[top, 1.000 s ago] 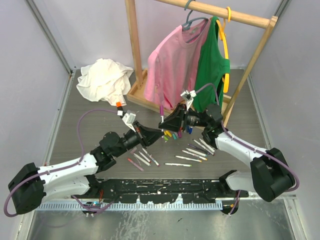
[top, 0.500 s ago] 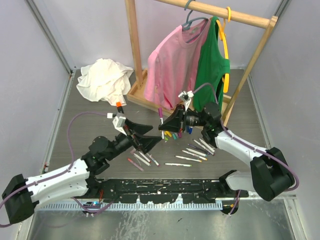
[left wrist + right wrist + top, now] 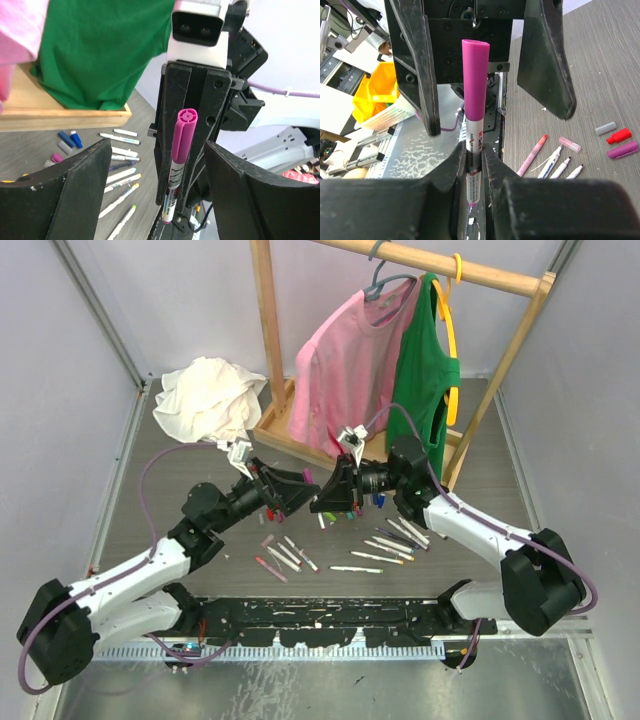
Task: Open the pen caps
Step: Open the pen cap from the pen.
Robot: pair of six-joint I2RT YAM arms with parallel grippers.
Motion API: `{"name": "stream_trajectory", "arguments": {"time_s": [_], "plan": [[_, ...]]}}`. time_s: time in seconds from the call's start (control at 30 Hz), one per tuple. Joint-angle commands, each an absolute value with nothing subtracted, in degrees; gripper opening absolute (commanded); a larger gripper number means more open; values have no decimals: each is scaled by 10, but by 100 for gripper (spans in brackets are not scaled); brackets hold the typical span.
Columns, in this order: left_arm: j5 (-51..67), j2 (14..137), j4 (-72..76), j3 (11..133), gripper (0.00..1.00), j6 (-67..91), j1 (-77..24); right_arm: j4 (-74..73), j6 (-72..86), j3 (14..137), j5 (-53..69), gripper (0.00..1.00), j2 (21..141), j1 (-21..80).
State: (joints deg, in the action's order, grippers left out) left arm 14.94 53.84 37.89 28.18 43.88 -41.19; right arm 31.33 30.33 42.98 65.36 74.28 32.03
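- The left gripper (image 3: 303, 490) has swung back in from its pulled-away pose and faces the right gripper (image 3: 323, 502) again. The right gripper has shifted a little leftward over the middle of the grey wood-grain desk (image 3: 150, 510).
- The right gripper is clamped on the printed white barrel of a slim marker pen (image 3: 473, 137), holding it in the air above the desk's middle.
- The left gripper's jaws stand wide apart, flanking the pen's capped end and touching nothing.
- The long, round-topped magenta plastic cap (image 3: 475, 70) is fully seated on the pen. It looks smooth and slightly thicker than the barrel.
- I judge the cap light, rigid and rather slippery. It should be pinched across its mid-length, clear of the seam, and pulled straight along the barrel.
- Uncapped pens (image 3: 385, 545) and loose coloured caps (image 3: 345, 510) lie near the desk's middle, toward its right edge.
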Motion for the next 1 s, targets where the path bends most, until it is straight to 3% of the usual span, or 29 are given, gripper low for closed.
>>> {"name": "stream_trajectory", "arguments": {"time_s": [0.0, 0.2, 0.53, 0.8, 0.87, 0.97], "plan": [[209, 563, 452, 318, 68, 474, -410, 295, 275, 457, 671, 1, 748, 323], [191, 539, 438, 310, 64, 467, -409, 283, 267, 460, 669, 1, 748, 324], [195, 533, 432, 313, 43, 464, -409, 281, 267, 461, 670, 1, 749, 327], [200, 547, 411, 334, 35, 455, -409, 269, 259, 466, 672, 1, 755, 333], [200, 548, 404, 339, 28, 452, -409, 263, 255, 468, 672, 1, 756, 335], [193, 543, 383, 348, 5, 446, -409, 260, 253, 469, 672, 1, 758, 337]]}}
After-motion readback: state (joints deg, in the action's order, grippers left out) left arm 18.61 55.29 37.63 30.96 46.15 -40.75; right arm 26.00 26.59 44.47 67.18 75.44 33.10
